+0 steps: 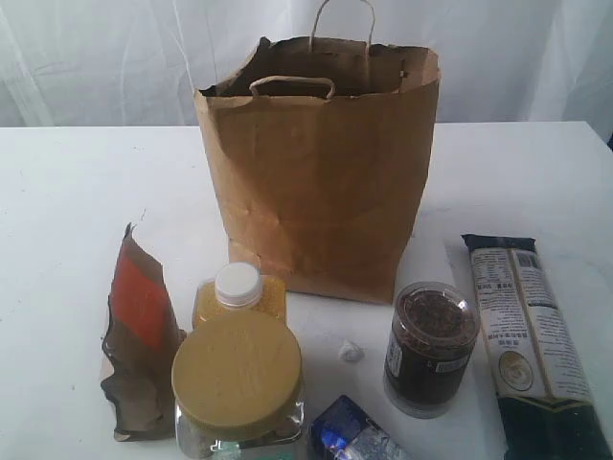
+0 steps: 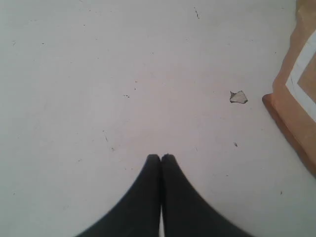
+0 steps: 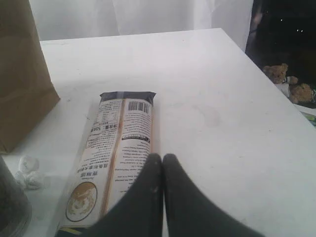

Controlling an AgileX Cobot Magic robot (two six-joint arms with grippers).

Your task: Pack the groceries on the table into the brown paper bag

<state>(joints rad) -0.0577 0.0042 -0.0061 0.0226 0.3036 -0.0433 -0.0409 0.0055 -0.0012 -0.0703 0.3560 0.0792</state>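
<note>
The brown paper bag (image 1: pixel 321 163) stands open and upright at the middle of the table (image 1: pixel 67 211). In front of it are the brown pouch with orange label (image 1: pixel 139 335), the white-capped yellow bottle (image 1: pixel 238 287), the yellow-lidded clear jar (image 1: pixel 238 383), the small shiny blue packet (image 1: pixel 350 431), the clear tub of dark contents (image 1: pixel 431 345) and the long navy packet (image 1: pixel 532 345). Neither gripper shows in the exterior view. My left gripper (image 2: pixel 161 157) is shut and empty over bare table. My right gripper (image 3: pixel 162 157) is shut and empty, beside the long edge of the navy packet (image 3: pixel 121 143).
A crumpled white scrap (image 1: pixel 351 353) lies between the jar and the tub. The left wrist view shows a small scrap (image 2: pixel 238 97) and a brown item with a white stripe (image 2: pixel 296 89); which one I cannot tell. Past the table's right edge (image 3: pixel 276 94) sit teddy bears (image 3: pixel 286 81).
</note>
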